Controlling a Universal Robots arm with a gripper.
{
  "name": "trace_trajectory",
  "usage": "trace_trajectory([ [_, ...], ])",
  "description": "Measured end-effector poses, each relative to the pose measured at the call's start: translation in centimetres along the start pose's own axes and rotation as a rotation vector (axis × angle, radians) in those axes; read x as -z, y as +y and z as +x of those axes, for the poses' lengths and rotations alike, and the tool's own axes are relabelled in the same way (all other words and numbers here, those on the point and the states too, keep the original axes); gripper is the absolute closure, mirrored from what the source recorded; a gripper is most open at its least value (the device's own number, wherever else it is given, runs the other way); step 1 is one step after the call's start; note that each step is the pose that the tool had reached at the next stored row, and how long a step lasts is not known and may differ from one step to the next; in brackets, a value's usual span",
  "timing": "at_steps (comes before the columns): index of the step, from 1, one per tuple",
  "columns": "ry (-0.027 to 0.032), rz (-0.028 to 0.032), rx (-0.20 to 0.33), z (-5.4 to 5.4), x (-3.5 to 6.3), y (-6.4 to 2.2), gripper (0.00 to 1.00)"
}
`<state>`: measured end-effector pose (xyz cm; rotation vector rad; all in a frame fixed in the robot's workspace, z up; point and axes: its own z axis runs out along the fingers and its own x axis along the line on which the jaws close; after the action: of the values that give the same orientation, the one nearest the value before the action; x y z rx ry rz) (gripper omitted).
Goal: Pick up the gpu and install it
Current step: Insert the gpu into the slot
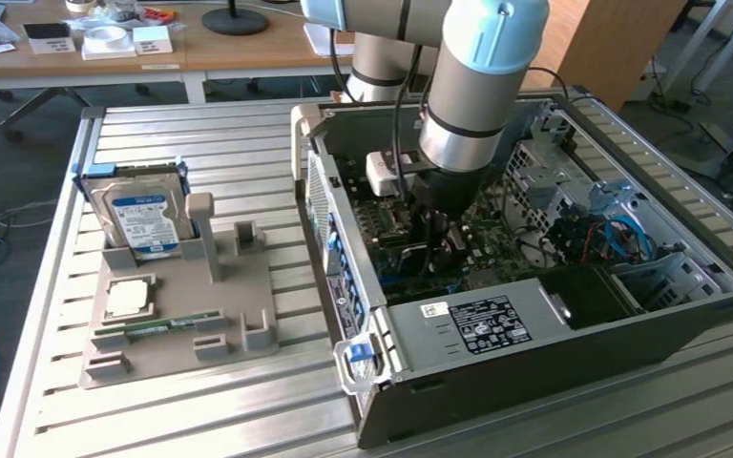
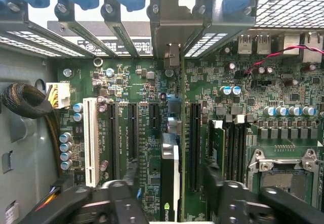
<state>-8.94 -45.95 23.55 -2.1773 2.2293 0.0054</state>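
One arm reaches straight down into the computer case, its hand open astride the gpu.

gpu: NVIDIA eye logo on edge | other labels: unreadable

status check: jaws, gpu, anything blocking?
Gripper inside the PC case, jaws open either side of the gpu. Gpu stands edge-on among the motherboard slots. Nothing blocking it.

Hard drive upright in holder
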Motion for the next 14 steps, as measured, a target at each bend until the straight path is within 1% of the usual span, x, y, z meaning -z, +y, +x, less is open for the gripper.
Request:
trace_trajectory([
  [1, 0.0001, 0.0, 0.0, 0.0, 0.0, 0.0, 0.36],
  [4, 0.0004, -0.0002, 0.0, 0.0, 0.12, 0.0, 0.36],
  [6, 0.0, 0.0, 0.0, 0.0, 0.55, -0.01, 0.36],
  [14, 0.0009, 0.0, 0.0, -0.1, 3.53, -0.05, 0.36],
])
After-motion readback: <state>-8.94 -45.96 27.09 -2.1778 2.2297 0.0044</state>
